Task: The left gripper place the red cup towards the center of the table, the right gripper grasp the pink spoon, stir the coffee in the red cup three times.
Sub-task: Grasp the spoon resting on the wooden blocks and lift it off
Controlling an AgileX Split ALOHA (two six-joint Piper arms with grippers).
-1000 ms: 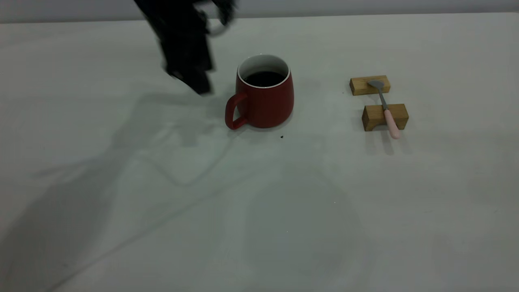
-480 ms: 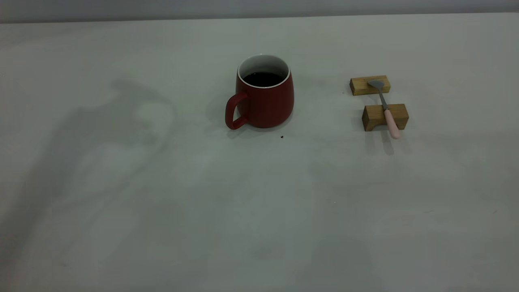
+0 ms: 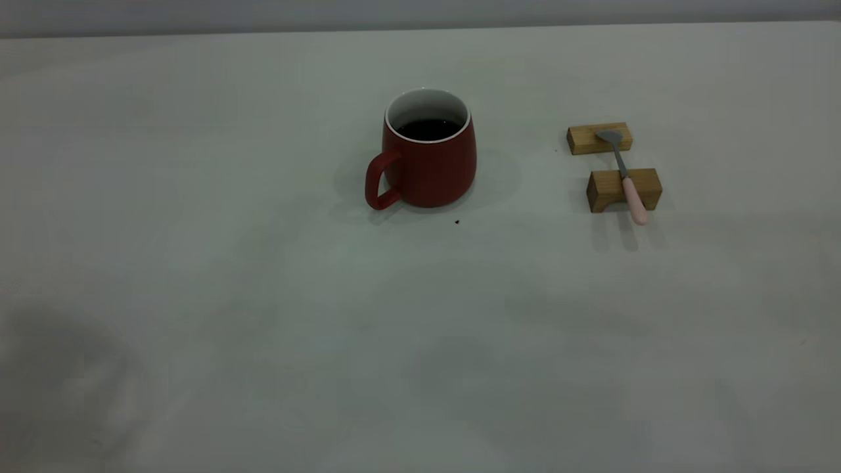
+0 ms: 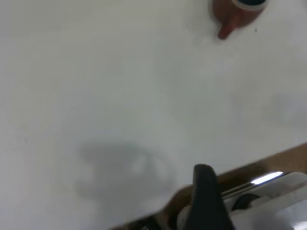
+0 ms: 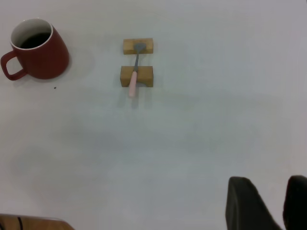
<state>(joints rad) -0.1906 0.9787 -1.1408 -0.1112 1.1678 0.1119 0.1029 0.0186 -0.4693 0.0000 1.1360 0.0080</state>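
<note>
Pink-handled, the spoon (image 3: 623,175) bridges two wooden blocks (image 3: 623,189) to the right of the cup (image 3: 428,152), which stands upright near the table (image 3: 263,295) centre. Its long axis runs bowl away, handle toward the right gripper (image 5: 268,203), which hangs well back, fingers parted and empty. That arm is nearer; the left gripper (image 4: 207,201) is far off, state unclear.

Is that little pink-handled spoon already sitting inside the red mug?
No, the slim pink-handled metal spoon lies across two small tan wooden blocks, well apart from the squat dark-red ceramic mug.
</note>
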